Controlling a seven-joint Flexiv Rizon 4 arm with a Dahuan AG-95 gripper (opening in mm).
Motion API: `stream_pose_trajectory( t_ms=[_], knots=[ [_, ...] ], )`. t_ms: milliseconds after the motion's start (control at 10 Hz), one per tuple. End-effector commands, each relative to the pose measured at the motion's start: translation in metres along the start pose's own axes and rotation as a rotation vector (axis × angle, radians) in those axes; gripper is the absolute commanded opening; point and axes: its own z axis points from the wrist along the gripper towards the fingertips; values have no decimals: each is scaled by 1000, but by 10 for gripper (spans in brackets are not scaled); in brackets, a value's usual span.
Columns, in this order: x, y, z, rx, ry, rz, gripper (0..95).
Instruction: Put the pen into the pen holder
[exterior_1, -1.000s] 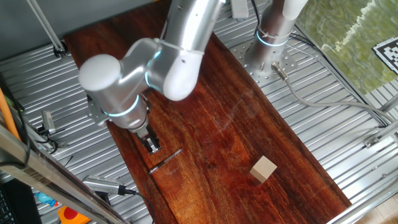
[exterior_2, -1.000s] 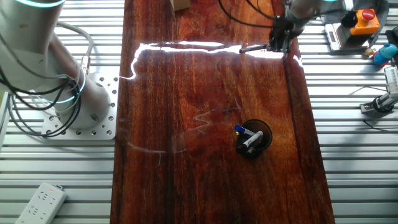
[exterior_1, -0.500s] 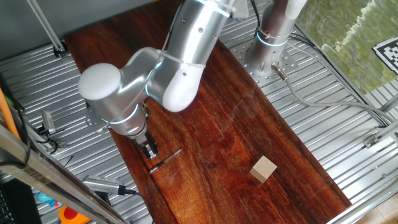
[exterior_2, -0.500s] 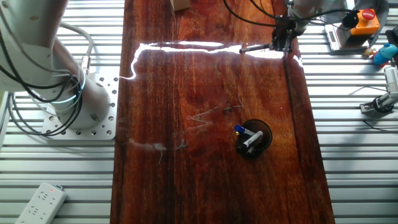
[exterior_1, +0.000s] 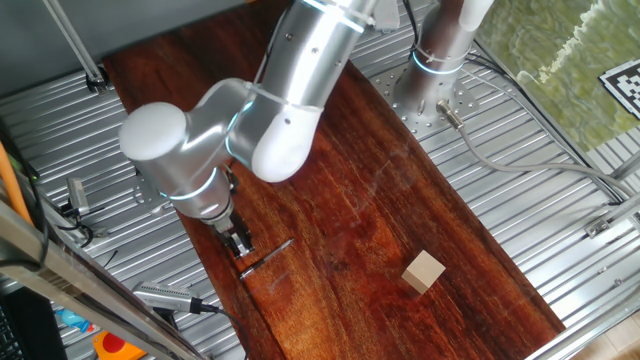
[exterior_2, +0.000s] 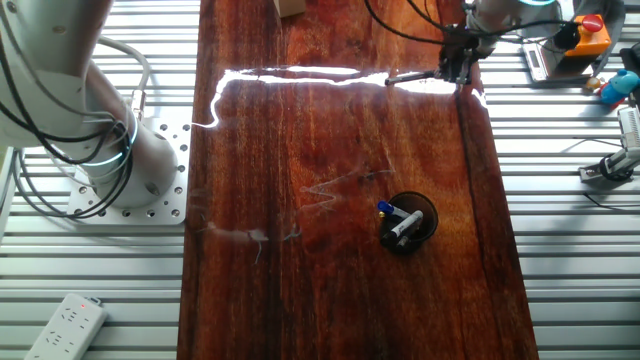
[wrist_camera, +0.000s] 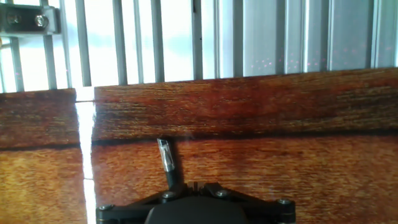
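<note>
The pen (exterior_1: 268, 256) is slim and dark grey and lies flat on the dark wooden board (exterior_1: 360, 200) near its left edge. My gripper (exterior_1: 241, 246) stands over the pen's lower-left end, fingers down at the board. In the other fixed view the gripper (exterior_2: 460, 74) sits at the right end of the pen (exterior_2: 410, 76). In the hand view the pen (wrist_camera: 166, 159) runs out from the left side of my gripper (wrist_camera: 194, 185), whose jaws are drawn together. The pen holder (exterior_2: 410, 222), a short black cup with blue-tipped pens in it, stands apart, nearer that camera.
A tan wooden block (exterior_1: 424, 271) lies on the board to the right. A metal cylinder with a cable (exterior_1: 165, 298) lies on the ribbed metal table left of the board. The arm's base (exterior_2: 120, 170) stands beside the board.
The arm has shifted slightly towards the board's edge, bringing the gripper down over the pen's end. The pen has not moved on the board.
</note>
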Motion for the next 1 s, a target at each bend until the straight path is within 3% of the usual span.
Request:
stream_pose_trajectory(
  t_ms=[100, 200, 300, 1000],
  knots=[
    [0, -1, 2, -26, 3, 10, 0],
    [1, -2, 2, -76, 3, 41, 0],
    [1, -3, 2, -80, 3, 40, 0],
    [3, -6, 3, -58, 6, -6, 0]
  ],
)
